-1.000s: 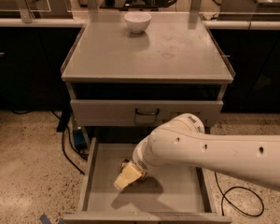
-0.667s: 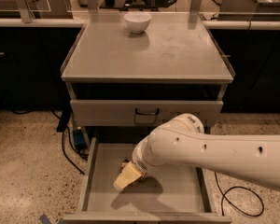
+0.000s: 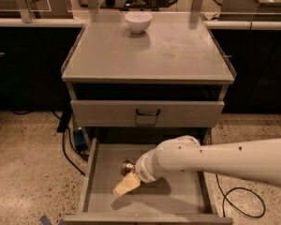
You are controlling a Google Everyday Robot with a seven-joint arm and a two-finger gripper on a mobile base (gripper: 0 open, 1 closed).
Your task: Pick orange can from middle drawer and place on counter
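The middle drawer [image 3: 103, 172] is pulled open below the cabinet, with a flat gray floor. My gripper [image 3: 126, 184] reaches down into it from the right on a white arm [image 3: 215, 158], low over the left-middle of the floor. The orange can [image 3: 127, 167], small and shiny gold-orange, shows just behind the gripper, touching or nearly touching it; most of the can is hidden by the wrist. The counter [image 3: 178, 55] is the flat gray cabinet top above.
A white bowl [image 3: 138, 21] stands at the back of the counter. The upper drawer [image 3: 107, 112] with a black handle is closed, just above the arm. Black cables [image 3: 243, 203] lie on the speckled floor on both sides of the cabinet.
The arm has dropped a little lower into the drawer. The orange can still shows behind the gripper, as it did before.
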